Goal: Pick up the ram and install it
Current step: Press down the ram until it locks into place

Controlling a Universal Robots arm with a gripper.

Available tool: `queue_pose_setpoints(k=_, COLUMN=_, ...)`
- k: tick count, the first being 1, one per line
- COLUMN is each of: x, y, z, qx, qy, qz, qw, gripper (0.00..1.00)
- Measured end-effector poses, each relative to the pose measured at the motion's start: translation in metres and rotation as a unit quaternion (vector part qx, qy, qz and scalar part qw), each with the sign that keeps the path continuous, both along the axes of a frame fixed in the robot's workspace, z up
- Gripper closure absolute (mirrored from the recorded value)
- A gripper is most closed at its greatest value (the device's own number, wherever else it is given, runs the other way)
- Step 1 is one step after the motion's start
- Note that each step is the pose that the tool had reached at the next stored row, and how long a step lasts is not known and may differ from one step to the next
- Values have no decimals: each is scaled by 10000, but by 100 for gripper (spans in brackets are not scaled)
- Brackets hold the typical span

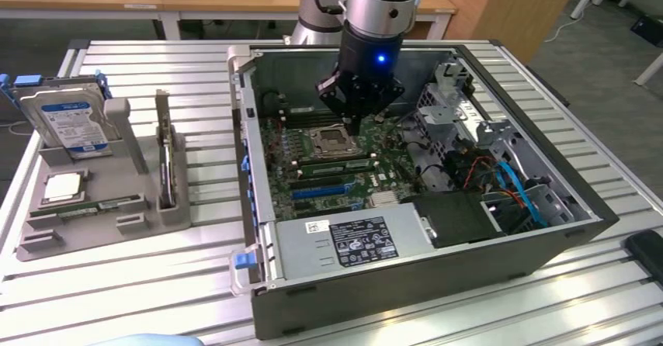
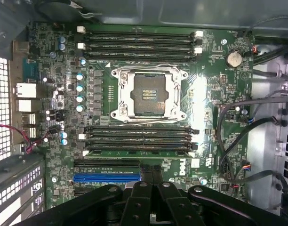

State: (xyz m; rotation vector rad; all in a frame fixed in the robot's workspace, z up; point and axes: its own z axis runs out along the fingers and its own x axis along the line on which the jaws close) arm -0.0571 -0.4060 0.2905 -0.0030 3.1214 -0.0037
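Exterior view has the claw (image 1: 355, 129) down inside the open PC case (image 1: 539, 253), fingers pinched fully shut, hanging just above the CPU socket (image 1: 329, 141). It's got nothing between them. The ram (image 1: 102, 205) is well off to the claw's side, lying flat in the gray tray (image 1: 62, 241) outside the case, near the hard drive (image 1: 74, 123).

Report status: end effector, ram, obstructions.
End effector shut, empty, over the motherboard inside the open case. Ram on the grey holder, outside case. Nothing between end effector and memory slots.
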Motion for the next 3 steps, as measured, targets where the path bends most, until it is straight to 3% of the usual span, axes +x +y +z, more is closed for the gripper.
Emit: queue_pose_setpoints(k=3, x=0, y=0, z=0, qx=0, qy=0, qz=0, qw=10000, gripper=90)
